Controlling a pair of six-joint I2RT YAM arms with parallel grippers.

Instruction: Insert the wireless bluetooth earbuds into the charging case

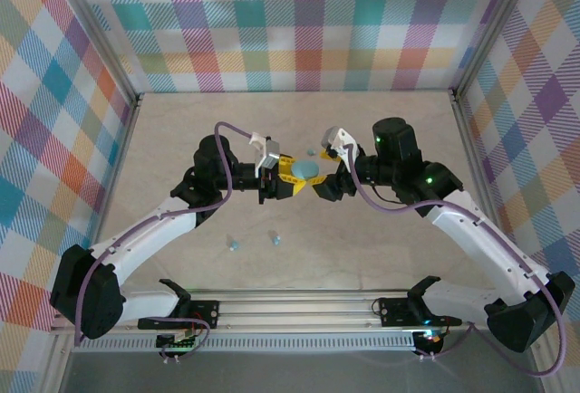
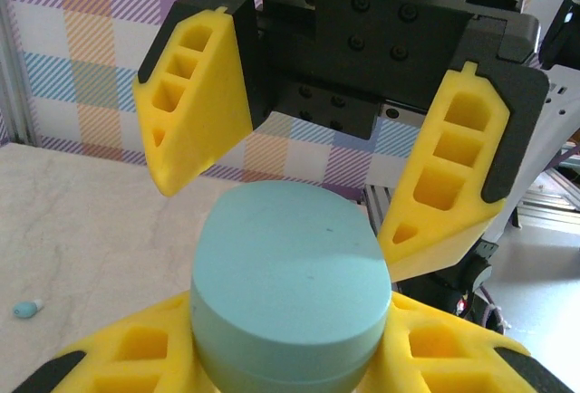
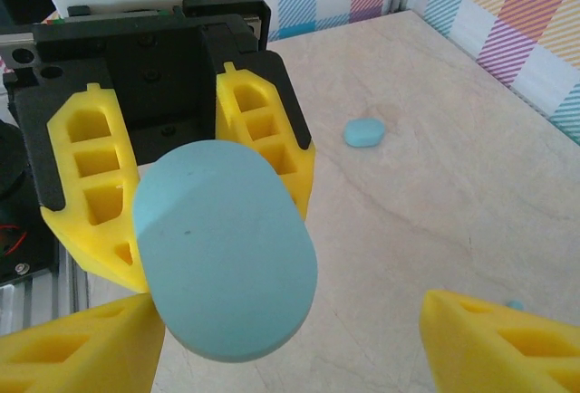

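Note:
A closed light-blue oval charging case (image 1: 304, 169) hangs above the middle of the table. My left gripper (image 1: 290, 176) is shut on it, its yellow fingers (image 2: 136, 352) pinching the case (image 2: 288, 275) low on both sides. Facing it, my right gripper (image 1: 319, 178) is open. Its fingers (image 2: 190, 112) stand wide apart round the far end of the case (image 3: 227, 248) without touching it. Two tiny light-blue earbuds (image 1: 234, 244) (image 1: 275, 238) lie on the table nearer the bases. One earbud (image 2: 27, 308) is at the left edge of the left wrist view, and one (image 3: 514, 304) peeks over my right finger.
A small light-blue oval piece (image 3: 364, 132) lies on the table just beyond the grippers (image 1: 309, 151). Checked walls with metal posts (image 1: 136, 130) close in the beige table on three sides. The arms' rail (image 1: 299, 307) runs along the near edge.

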